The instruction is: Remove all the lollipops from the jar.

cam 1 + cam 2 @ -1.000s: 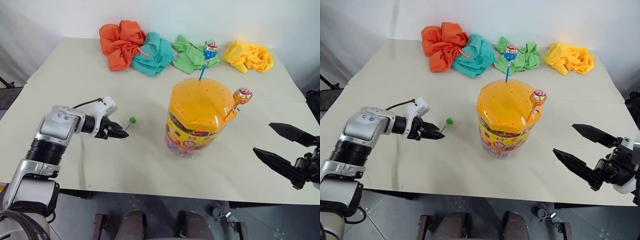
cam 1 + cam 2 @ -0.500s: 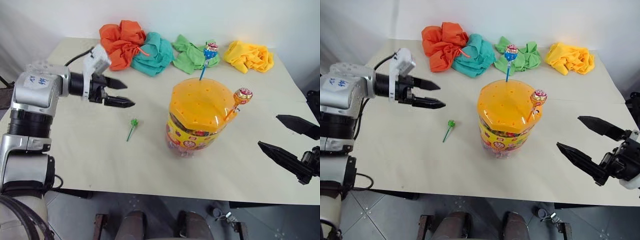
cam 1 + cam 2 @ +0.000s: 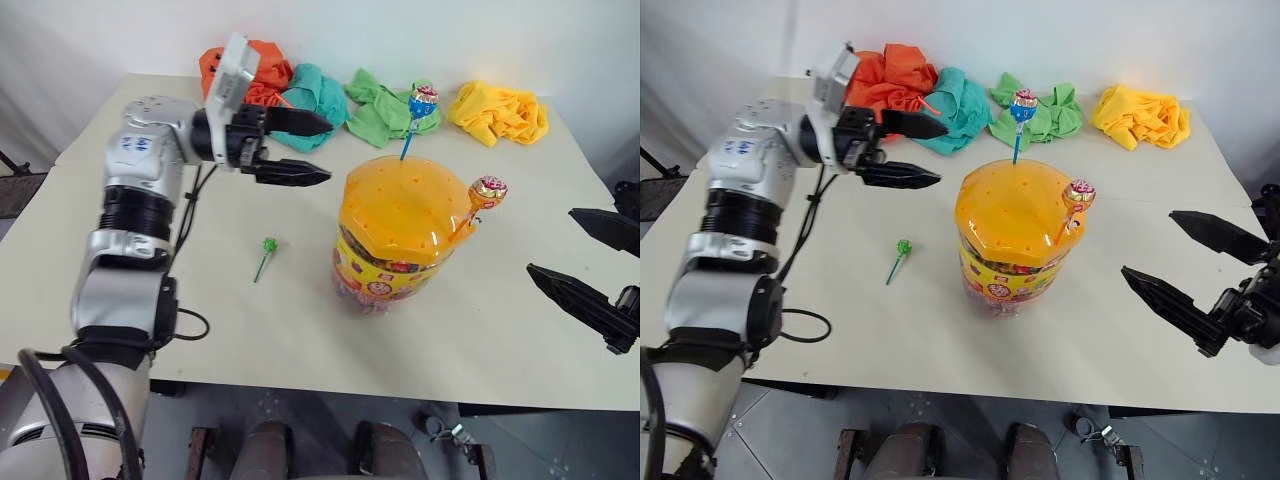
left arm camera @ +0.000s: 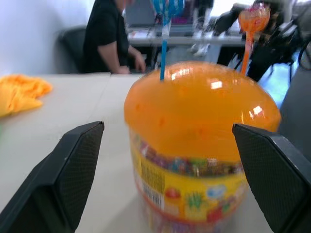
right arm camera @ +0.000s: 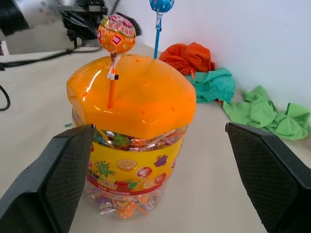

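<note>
Two lollipops (image 3: 487,190) stand in the jar (image 3: 400,235); left fingers (image 3: 305,150) spread beside it; right fingers (image 3: 590,262) spread.

We look along the left gripper (image 4: 165,179), whose two black fingers (image 4: 73,165) stand wide apart with nothing between them; beyond the gap stands the jar (image 4: 194,165), its domed orange lid (image 4: 199,109) glossy with highlights, and its clear wall showing wrapped candies above a yellow printed label (image 4: 170,189); two lollipops rise upright from the lid, the blue lollipop (image 4: 165,29) on a blue stick and the orange lollipop (image 4: 252,24) on an orange stick; a yellow cloth (image 4: 19,94) lies on the pale table (image 4: 73,107); behind, blurred, we make out a person in black (image 4: 107,36) at a desk.
</note>
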